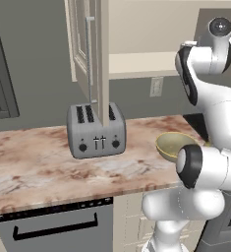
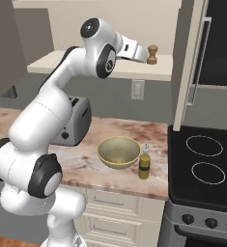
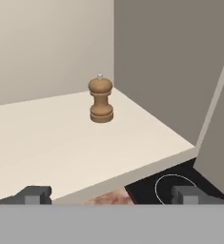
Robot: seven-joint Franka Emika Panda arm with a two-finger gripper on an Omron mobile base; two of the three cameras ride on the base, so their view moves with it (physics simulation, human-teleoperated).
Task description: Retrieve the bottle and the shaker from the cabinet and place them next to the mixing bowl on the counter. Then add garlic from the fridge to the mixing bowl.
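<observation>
Kitchen: toaster (image 1: 96, 131), stovetop (image 2: 204, 166), stone counter (image 1: 38, 167).

No readable text, brand, number or sign appears anywhere. The toaster (image 1: 96, 130), at centre of the left base view, has only small pale marks on its front, too small to read. The bottle (image 2: 144, 163), lower centre of the right base view, carries a dark label band without legible lettering.

A grey wall (image 2: 110, 103) with a white socket plate (image 2: 137, 89) backs the simulated kitchen. A silver four-slot toaster (image 1: 96, 130) stands left; a black stovetop with ring burners (image 2: 204, 166) lies right, a grey dishwasher front (image 1: 58, 229) below.
</observation>
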